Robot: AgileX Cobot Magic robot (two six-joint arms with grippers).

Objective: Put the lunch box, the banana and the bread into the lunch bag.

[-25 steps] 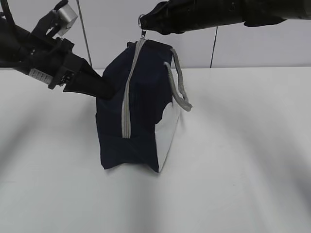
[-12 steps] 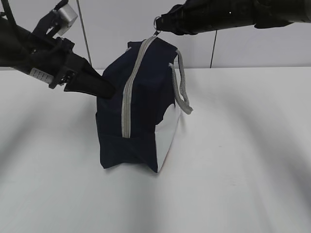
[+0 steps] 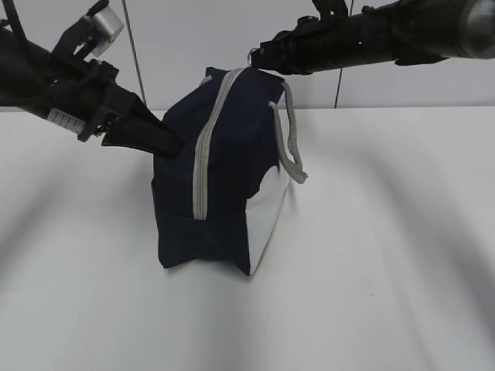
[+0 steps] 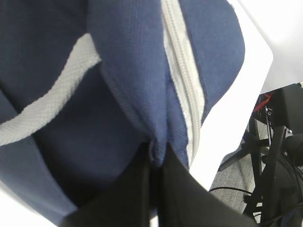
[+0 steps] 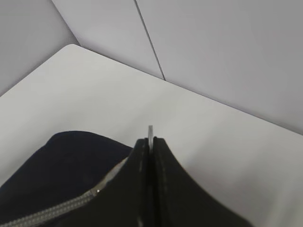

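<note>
Zipper work on the lunch bag, which stands upright mid-table with its navy zipper side facing the exterior camera and the grey zipper running up its front and over the top. No lunch box, banana or bread shows in any view; I judge they are either inside already or out of frame.

My left pincer is clamped shut on a fold of navy fabric at the bag's left side, right beside the zipper line, bracing the bag. Farther back and higher, my right pincer is pinched closed on the metal ring pull at the bag's top rear corner, the ring's edge poking out between my jaws.

To do this well, I should draw the ring straight along the zipper track, keep the left hold firm so the fabric stays taut, and avoid lifting the bag off the table.
</note>
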